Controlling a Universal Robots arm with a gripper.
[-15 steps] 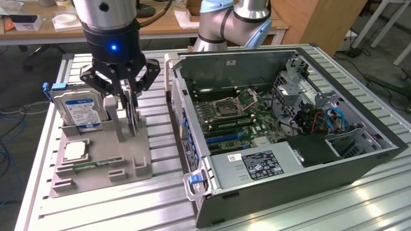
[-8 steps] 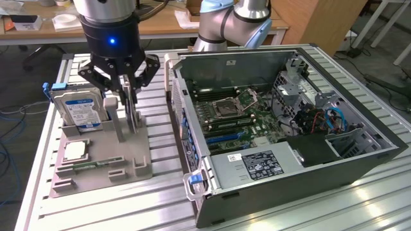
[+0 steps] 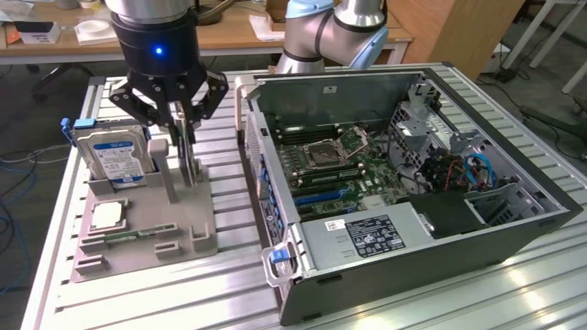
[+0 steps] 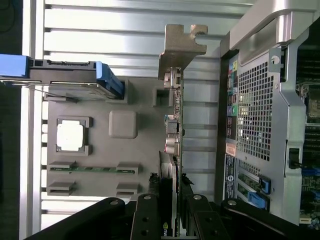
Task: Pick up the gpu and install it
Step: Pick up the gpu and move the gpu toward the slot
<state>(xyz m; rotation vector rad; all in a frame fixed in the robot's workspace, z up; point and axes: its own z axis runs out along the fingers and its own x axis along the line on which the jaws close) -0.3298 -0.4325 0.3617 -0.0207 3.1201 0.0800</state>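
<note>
The gpu (image 3: 187, 161) stands on edge in the grey fixture tray (image 3: 188, 227), between two upright posts. Seen edge-on in the wrist view, the gpu (image 4: 176, 130) is a thin green board with its silvery end bracket (image 4: 182, 47) at the far end. My gripper (image 3: 183, 127) is directly above it, its black fingers (image 4: 150, 220) closed on either face of the card's top edge. The gripper (image 4: 172, 222) grips the card near the end away from the bracket. The card's lower edge is still at the tray.
On the tray a silver hard drive (image 3: 112, 155) with a blue-white label stands upright, with a square processor chip (image 3: 108, 214) and a memory stick (image 3: 128, 237) in front of it. The open computer case (image 3: 513, 206) lies to the exterior view's right, motherboard (image 3: 339, 165) exposed.
</note>
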